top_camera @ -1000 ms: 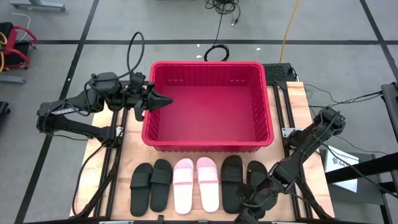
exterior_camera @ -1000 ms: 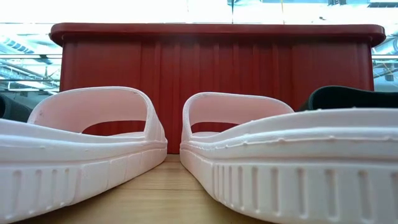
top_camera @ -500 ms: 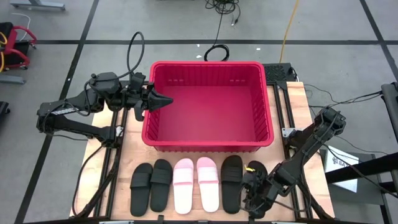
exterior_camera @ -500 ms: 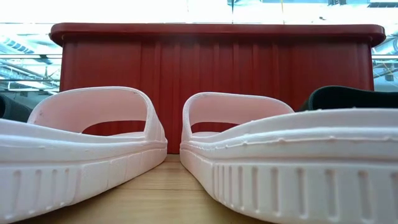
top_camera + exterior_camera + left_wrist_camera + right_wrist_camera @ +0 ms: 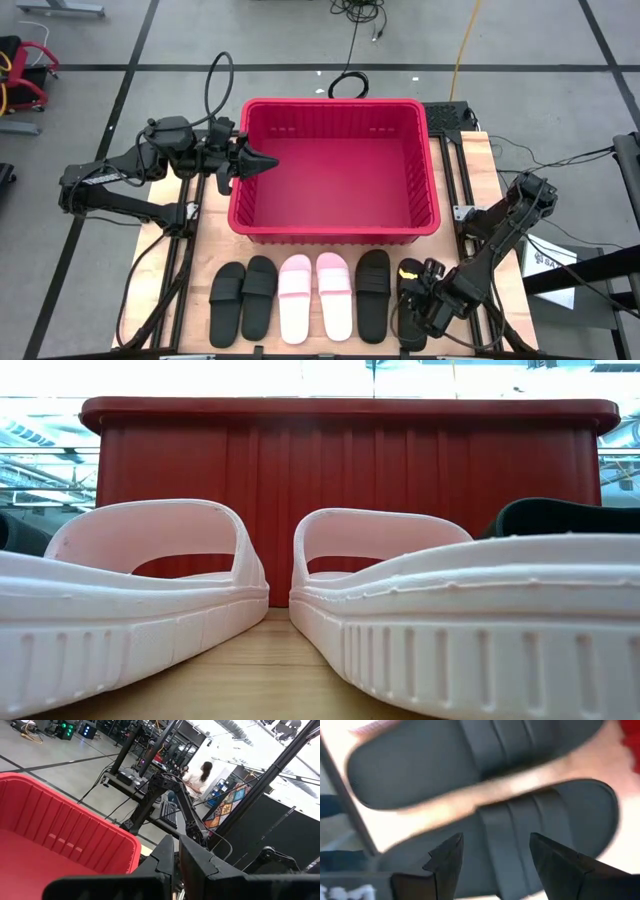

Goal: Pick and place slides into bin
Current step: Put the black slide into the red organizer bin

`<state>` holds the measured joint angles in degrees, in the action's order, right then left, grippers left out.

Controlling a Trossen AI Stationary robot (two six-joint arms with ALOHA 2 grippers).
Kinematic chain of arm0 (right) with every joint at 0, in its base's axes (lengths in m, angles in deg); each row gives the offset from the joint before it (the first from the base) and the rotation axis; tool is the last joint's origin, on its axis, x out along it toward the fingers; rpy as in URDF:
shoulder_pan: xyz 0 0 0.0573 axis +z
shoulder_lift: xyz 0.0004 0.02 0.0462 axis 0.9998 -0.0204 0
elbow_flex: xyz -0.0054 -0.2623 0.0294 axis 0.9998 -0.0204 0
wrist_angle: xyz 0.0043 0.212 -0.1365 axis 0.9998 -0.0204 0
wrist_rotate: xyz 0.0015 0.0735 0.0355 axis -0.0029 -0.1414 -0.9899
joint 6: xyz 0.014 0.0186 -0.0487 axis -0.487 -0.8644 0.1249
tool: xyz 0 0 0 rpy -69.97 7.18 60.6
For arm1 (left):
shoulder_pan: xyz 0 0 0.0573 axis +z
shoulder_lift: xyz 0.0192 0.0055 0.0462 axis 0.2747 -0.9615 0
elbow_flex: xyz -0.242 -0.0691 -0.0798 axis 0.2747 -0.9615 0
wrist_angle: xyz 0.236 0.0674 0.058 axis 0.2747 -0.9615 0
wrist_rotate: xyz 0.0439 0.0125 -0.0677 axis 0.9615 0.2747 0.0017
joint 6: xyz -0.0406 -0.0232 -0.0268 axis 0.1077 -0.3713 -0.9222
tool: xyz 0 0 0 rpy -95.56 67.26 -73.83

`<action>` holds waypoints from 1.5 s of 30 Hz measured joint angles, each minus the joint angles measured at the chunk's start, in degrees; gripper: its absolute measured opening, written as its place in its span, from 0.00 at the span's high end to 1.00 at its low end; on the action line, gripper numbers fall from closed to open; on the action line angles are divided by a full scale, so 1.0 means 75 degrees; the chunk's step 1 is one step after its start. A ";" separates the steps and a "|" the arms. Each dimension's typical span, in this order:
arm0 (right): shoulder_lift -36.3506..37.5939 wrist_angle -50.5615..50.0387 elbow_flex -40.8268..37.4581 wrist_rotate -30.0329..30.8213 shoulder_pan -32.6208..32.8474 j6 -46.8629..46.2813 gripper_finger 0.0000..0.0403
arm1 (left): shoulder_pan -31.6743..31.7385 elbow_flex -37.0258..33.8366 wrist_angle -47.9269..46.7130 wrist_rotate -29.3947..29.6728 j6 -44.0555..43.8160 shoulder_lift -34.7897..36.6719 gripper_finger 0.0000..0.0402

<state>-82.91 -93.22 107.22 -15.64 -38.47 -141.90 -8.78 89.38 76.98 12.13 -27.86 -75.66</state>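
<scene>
bin: the red bin [image 5: 335,170] is seen from above at the middle of the table [image 5: 165,262], with nothing inside it; only its ribbed front wall [image 5: 350,500] is shown in the low view, and one corner of its rim [image 5: 75,827] in the left wrist view.
slides: six are laid in a row on the table in front of the bin, as shown from above: two black [image 5: 228,302] [image 5: 259,296], two pink [image 5: 295,299] [image 5: 334,295], then two black [image 5: 373,295] [image 5: 412,290].
low view only: the two pink slides [image 5: 130,590] [image 5: 470,620] are seen from table height with the bin wall behind them; part of a black strap [image 5: 565,517] is shown at the right edge, and neither arm is seen.
right gripper: the right gripper [image 5: 413,318] is placed over the rightmost black slide, hiding much of it from above; in the right wrist view its fingers [image 5: 445,865] are spread apart above the strap of that slide [image 5: 520,835], with the neighbouring black slide [image 5: 455,760] beyond. nothing is grasped; contact with the slide cannot be told.
left gripper: the left gripper [image 5: 262,161] is held over the bin's left rim; in the left wrist view its fingers [image 5: 165,857] are pressed together with nothing between them.
left wrist view only: the room beyond the table is shown, with a person [image 5: 198,775] far off.
</scene>
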 joint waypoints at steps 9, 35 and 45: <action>0.0003 -0.0220 0.0000 0.0157 0.0051 0.0161 0.45 | -0.0003 -0.0006 -0.0161 0.0000 0.0020 0.0000 0.94; -0.0193 -0.0442 0.0000 0.0122 0.0513 -0.0015 0.45 | -0.0003 -0.0006 -0.0190 0.0000 -0.0038 0.0000 0.94; -0.0680 -0.0481 0.0000 0.0075 0.0518 -0.0063 0.45 | -0.0003 -0.0006 -0.0193 0.0000 -0.0038 0.0000 0.94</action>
<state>-88.01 -96.83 107.22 -15.08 -34.59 -142.38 -8.81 89.34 75.54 12.13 -28.14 -75.66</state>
